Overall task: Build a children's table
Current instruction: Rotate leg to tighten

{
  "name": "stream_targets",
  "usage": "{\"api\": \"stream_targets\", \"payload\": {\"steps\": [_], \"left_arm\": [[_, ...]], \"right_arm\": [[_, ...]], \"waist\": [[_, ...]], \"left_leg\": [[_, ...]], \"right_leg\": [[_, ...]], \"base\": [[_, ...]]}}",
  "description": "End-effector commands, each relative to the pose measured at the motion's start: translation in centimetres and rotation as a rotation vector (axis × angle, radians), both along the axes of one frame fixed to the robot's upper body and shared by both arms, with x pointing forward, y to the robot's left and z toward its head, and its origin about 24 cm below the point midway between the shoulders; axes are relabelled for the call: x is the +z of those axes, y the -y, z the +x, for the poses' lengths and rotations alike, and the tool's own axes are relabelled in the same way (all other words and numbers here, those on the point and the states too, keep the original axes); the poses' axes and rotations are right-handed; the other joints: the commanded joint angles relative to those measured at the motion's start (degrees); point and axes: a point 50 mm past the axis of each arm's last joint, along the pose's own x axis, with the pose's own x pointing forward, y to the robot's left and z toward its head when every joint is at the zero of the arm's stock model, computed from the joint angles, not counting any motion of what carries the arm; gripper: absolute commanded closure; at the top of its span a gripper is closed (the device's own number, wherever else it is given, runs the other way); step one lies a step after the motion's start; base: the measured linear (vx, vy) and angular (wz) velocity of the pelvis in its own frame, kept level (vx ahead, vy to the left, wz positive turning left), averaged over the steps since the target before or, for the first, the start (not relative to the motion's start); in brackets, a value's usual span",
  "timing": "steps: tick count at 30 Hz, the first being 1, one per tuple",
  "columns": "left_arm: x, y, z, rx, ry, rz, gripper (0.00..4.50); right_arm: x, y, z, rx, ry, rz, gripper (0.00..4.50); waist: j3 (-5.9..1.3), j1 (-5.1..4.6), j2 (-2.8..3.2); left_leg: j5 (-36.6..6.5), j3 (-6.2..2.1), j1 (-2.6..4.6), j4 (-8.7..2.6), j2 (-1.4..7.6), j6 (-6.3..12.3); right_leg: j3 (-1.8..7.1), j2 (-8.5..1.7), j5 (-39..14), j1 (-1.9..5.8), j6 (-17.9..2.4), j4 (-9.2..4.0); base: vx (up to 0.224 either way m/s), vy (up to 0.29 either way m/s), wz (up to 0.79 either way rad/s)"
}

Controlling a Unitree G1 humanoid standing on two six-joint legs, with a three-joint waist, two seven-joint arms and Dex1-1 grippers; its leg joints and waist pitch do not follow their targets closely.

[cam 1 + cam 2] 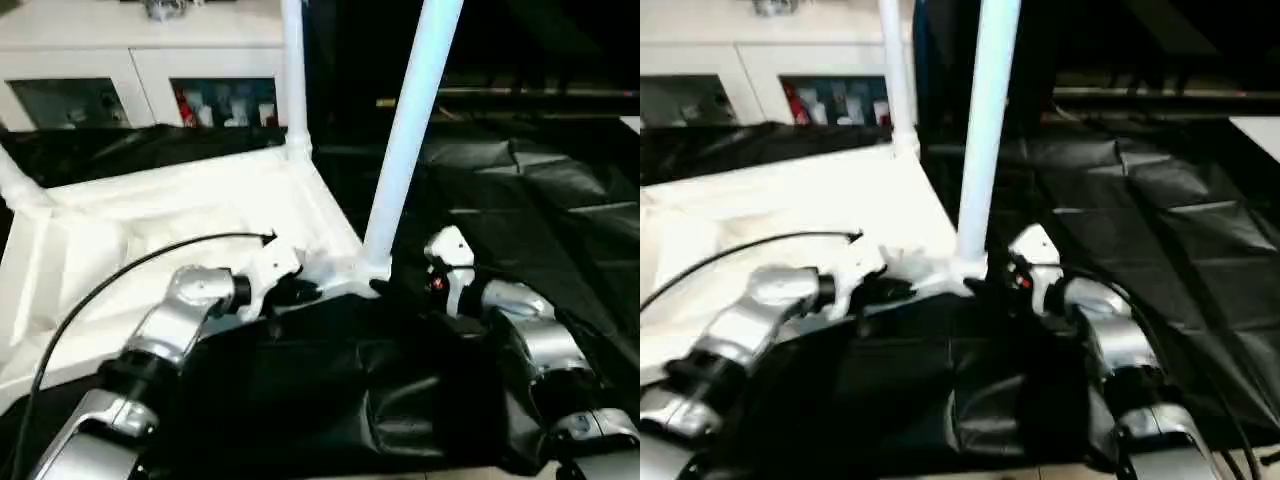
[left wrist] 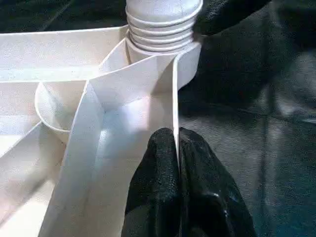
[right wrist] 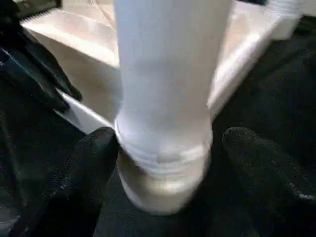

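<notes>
The children's table lies upside down on a black cloth, its white ribbed tabletop (image 1: 170, 215) facing up. A white leg (image 1: 405, 150) stands slightly tilted in the near corner socket, with part of its threaded base (image 3: 165, 153) showing above it. A second leg (image 1: 293, 80) rises from the far corner, and a third (image 1: 15, 182) leans at the left edge. My left gripper (image 2: 177, 143) is shut on the tabletop's thin rim wall (image 2: 175, 94), just short of the near corner socket. My right gripper (image 3: 168, 158) is open around the near leg's base, one finger (image 3: 94, 163) close against it and the other finger (image 3: 261, 163) standing off.
A white cabinet (image 1: 150, 60) with glass doors stands behind the tabletop. Black cloth (image 1: 540, 200) covers the floor to the right and front. A black cable (image 1: 100, 290) arcs over my left forearm.
</notes>
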Motion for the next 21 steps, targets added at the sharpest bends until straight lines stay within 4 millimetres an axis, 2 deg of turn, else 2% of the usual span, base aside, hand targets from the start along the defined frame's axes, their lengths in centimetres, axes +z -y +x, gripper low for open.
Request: {"api": "stream_targets", "payload": {"steps": [1, 5, 10, 12, 14, 17, 21], "left_arm": [[0.58, 0.59, -0.3, -0.056, 0.009, -0.036, 4.5], [0.56, 0.6, -0.41, -0.062, 0.005, -0.037, 4.5], [0.47, 0.64, -0.59, -0.065, 0.001, -0.036, 4.5], [0.45, 0.64, -0.61, -0.065, 0.0, -0.036, 4.5], [0.44, 0.63, -0.61, -0.064, 0.0, -0.035, 4.5], [0.38, 0.61, -0.63, -0.064, -0.002, -0.034, 4.5], [0.34, 0.62, -0.68, -0.068, -0.006, -0.031, 4.5]], "right_arm": [[0.57, -0.43, 0.16, 0.021, 0.023, -0.003, 0.75], [0.7, -0.78, 0.1, 0.043, 0.016, 0.01, 0.75], [0.36, -0.89, 0.04, 0.051, 0.002, -0.005, 0.75], [0.39, -0.88, 0.06, 0.048, 0.001, 0.0, 1.09], [0.47, -0.88, 0.11, 0.044, 0.001, 0.01, 1.09], [0.59, -0.9, 0.13, 0.044, 0.005, 0.023, 1.51], [0.59, -1.02, 0.05, 0.054, 0.005, 0.032, 1.67]], "waist": [[-3.61, 0.24, -0.43], [-3.65, 0.48, -0.47], [-3.69, 0.59, -0.54], [-3.67, 0.61, -0.48], [-3.65, 0.62, -0.44], [-3.68, 0.61, -0.45], [-3.7, 0.61, -0.37]], "left_leg": [[-12.9, -0.49, 0.32, -4.23, 2.23, 3.14], [-12.3, -0.43, 0.27, -4.17, 2.18, 3.23], [-11.8, -0.42, 0.25, -4.12, 2.18, 3.15], [-11.8, -0.39, 0.3, -4.13, 2.16, 3.18], [-11.9, -0.39, 0.31, -4.14, 2.16, 3.17], [-11.9, -0.4, 0.28, -4.12, 2.12, 3.11], [-12.0, -0.43, 0.32, -4.15, 2.16, 2.97]], "right_leg": [[3.02, -3.61, -16.2, 3.0, -11.7, -4.62], [3.04, -3.53, -14.2, 3.09, -12.1, -4.38], [3.08, -3.65, -14.1, 3.14, -12.0, -4.34], [3.06, -3.59, -14.1, 3.1, -12.0, -4.38], [3.07, -3.58, -14.2, 3.09, -12.0, -4.41], [3.07, -3.54, -14.2, 3.15, -11.8, -4.4], [3.04, -3.55, -14.0, 3.13, -11.9, -4.38]], "base": [[0.0, 0.0, 0.0], [0.0, 0.0, 0.0], [0.0, 0.0, 0.0], [0.0, 0.0, 0.0], [0.0, 0.0, 0.0], [0.0, 0.0, 0.0], [0.0, 0.0, 0.0]]}}
